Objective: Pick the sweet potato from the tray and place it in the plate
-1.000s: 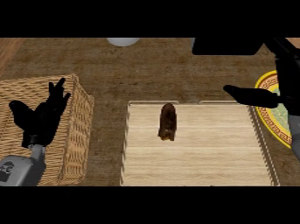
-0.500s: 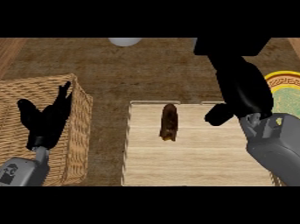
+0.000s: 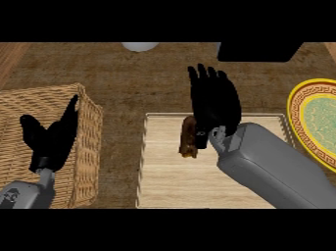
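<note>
Potato (image 3: 189, 138) lies on the tray (image 3: 170, 188), just left of my right hand (image 3: 215, 103) and partly tucked under its edge. My right fingers (image 3: 203, 81) are straight and spread, pointing away from me past the tray's far rim, and they grasp nothing (whether the palm touches the potato I cannot tell). The potato is dark brown, long, lying lengthwise toward the tray's far end. My right forearm (image 3: 275, 169) runs in from the lower right across the tray's right half.

The plate (image 3: 322, 125), yellow-rimmed with a green centre, sits on the bench (image 3: 120, 73) to the right of my right hand, just beside the tray, its right part cut off by the view's edge.

My left hand (image 3: 51, 137) rests open over the basket (image 3: 4, 117) at the left, fingers up, holding nothing. The basket stands well left of the potato, with a strip of bench between it and the tray.

Beyond my right fingertips, at the far edge, a white round thing (image 3: 140, 46) and a black block (image 3: 258, 51) show only in part.
</note>
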### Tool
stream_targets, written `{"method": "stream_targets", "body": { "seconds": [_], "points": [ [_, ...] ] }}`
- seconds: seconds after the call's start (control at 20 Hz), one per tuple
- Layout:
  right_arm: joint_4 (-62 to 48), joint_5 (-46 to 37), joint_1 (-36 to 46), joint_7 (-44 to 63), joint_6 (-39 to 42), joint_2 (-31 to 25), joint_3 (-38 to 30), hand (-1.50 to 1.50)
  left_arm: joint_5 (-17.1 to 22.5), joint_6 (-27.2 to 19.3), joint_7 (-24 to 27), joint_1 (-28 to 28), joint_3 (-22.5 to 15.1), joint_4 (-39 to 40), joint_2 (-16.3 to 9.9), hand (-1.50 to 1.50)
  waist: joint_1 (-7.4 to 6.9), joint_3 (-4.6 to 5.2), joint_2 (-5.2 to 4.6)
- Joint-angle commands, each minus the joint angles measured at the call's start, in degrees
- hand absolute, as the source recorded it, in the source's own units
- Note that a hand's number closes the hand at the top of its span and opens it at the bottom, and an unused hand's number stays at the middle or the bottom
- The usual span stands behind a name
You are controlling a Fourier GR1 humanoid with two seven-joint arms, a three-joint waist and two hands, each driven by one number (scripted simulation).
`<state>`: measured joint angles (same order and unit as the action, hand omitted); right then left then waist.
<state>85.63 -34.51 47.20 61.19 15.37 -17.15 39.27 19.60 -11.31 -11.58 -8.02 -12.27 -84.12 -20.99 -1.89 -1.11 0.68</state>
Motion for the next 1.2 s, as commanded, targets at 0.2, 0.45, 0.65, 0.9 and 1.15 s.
{"method": "stream_targets", "body": {
  "seconds": [0.2, 0.45, 0.65, 0.9, 1.15],
  "points": [
    [-9.12, -3.9, 2.38, 10.86, 5.02, 8.65, 2.27, -1.5, -0.34, -0.28, 0.82, 6.64, -2.64, 2.52, 2.98, 0.0, 1.07, 1.24, -0.59],
    [-13.24, -5.02, 0.02, 11.72, 3.65, 14.88, 2.49, -1.5, -1.6, -1.33, 0.9, 6.41, -4.25, 2.85, 3.62, 0.0, 2.0, 1.22, -0.75],
    [-17.21, -6.99, -0.64, 10.28, 0.63, 16.92, 2.5, -1.5, -1.02, -2.47, -0.62, 6.74, -4.89, 0.67, 3.99, 0.0, 1.54, 1.17, -0.82],
    [-16.14, -8.8, -2.44, 11.27, 1.76, 17.05, 3.91, -1.5, -0.06, -2.45, -0.24, 7.15, -3.66, -0.06, 3.36, 0.0, 2.3, 1.18, -0.53],
    [-25.03, -11.88, -0.27, 8.68, 1.28, 17.08, 1.99, -1.5, 0.84, -0.84, -1.13, 8.41, -4.19, -1.33, 1.91, 0.0, 1.46, 1.17, -0.83]
  ]
}}
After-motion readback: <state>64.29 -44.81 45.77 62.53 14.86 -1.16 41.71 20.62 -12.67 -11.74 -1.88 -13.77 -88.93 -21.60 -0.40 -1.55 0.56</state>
